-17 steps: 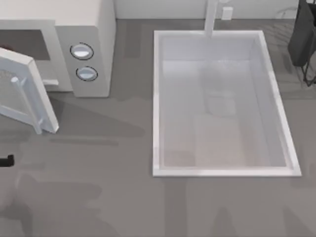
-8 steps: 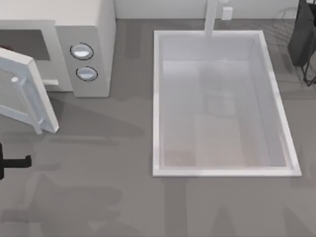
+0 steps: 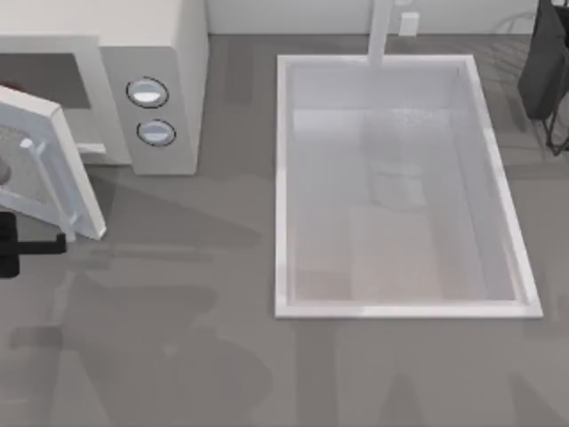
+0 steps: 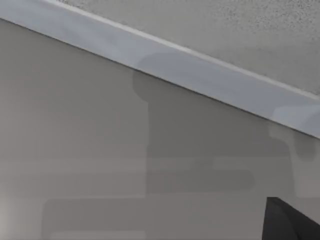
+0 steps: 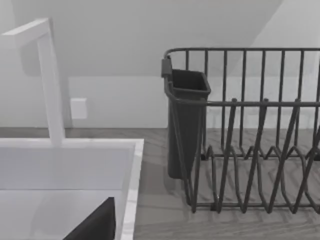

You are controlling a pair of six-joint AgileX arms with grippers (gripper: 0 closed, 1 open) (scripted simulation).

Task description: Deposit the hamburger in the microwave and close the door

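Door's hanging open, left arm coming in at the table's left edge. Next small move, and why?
Probably nudge the left gripper up against the outer face of the door and start swinging it shut. The door stands ajar from the microwave, and the gripper sits just below the door's free edge. I cannot make out the hamburger inside.

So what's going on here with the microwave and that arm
The microwave stands at the table's far left with its door swung open toward the front. The left gripper sits at the table's left edge, just in front of the open door's lower edge and not touching it. A sink lies to the right, a dish rack beyond it. The door is not yet closed.
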